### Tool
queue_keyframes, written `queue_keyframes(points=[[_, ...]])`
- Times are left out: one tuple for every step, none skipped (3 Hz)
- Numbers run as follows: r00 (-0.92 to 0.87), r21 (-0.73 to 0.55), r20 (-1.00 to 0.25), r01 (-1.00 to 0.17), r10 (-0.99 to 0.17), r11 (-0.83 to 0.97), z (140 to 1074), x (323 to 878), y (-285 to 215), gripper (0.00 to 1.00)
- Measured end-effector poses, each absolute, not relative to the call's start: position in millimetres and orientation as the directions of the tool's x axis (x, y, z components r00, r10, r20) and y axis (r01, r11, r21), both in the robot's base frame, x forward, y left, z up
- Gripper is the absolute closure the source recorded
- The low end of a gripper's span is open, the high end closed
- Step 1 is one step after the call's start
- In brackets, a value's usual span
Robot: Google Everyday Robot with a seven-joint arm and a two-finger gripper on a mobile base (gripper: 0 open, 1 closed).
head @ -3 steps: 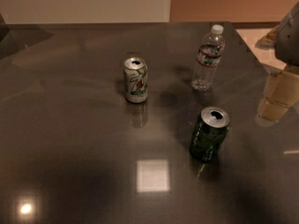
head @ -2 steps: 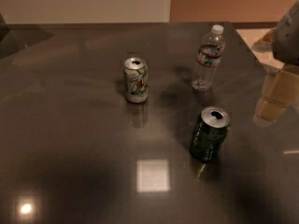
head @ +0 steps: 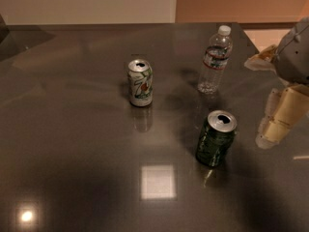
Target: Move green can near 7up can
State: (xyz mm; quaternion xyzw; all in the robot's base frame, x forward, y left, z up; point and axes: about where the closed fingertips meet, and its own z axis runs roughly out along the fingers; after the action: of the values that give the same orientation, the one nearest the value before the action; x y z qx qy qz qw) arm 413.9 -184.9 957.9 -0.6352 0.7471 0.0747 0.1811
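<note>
The green can (head: 215, 138) is dark green and glossy with a silver top. It stands upright on the dark table (head: 72, 129), right of centre. The 7up can (head: 140, 82) is white with green print and a small red spot. It stands upright further back and to the left, well apart from the green can. My gripper (head: 273, 129) hangs at the right edge of the view, to the right of the green can. It does not touch the can and holds nothing.
A clear plastic water bottle (head: 214, 59) with a white cap stands upright behind the green can, right of the 7up can. The table's right edge (head: 251, 37) runs to the right of the bottle. A bright light reflection (head: 158, 181) lies on the table in front.
</note>
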Motion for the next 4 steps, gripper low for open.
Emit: queue_keyframes(points=[[-0.075,-0.129,-0.408,-0.982,-0.91,0.139,944.5,405.9,-172.3,0.0],[-0.038,-0.13,-0.426,-0.986,-0.904,0.103,923.9,403.9,-164.6,0.0],[-0.017,-0.115,-0.434,-0.991,-0.901,0.074,905.8,402.6,-159.0,0.0],[0.005,-0.106,-0.444,-0.993,-0.896,0.047,895.6,400.1,-150.6,0.0]])
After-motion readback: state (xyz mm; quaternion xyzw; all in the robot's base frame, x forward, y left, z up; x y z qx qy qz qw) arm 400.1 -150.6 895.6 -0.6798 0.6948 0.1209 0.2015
